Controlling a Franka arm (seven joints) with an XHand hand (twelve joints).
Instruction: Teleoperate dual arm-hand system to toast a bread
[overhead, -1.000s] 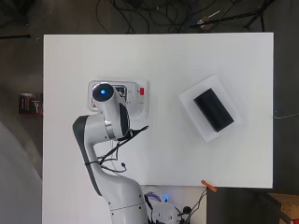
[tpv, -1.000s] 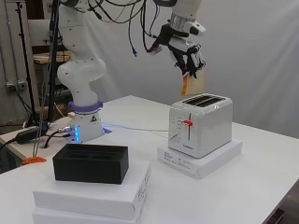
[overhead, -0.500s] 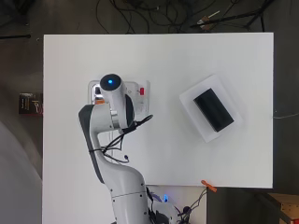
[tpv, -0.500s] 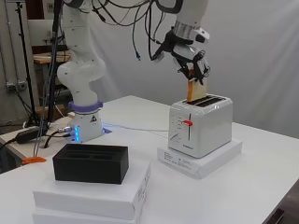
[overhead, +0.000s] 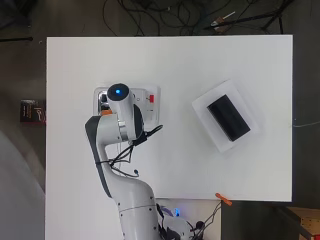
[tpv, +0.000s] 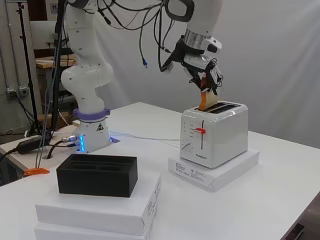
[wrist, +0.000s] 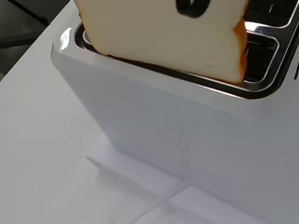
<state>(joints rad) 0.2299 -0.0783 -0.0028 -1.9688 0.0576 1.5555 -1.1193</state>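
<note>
We are seeing one toaster (tpv: 214, 133) sitting on a flat white box (tpv: 215, 169) near the middle of the table (overhead: 200, 60), with wide bare tabletop lying open toward every edge. One bread slice (wrist: 163, 35) is standing on edge with its lower part inside a slot, its long side running along that slot. The hand (tpv: 204, 75) is hanging right above the toaster, fingers curled round the top of the slice. One black block (tpv: 96, 174) is resting on stacked white boxes (tpv: 97, 210), well apart from the toaster.
</note>
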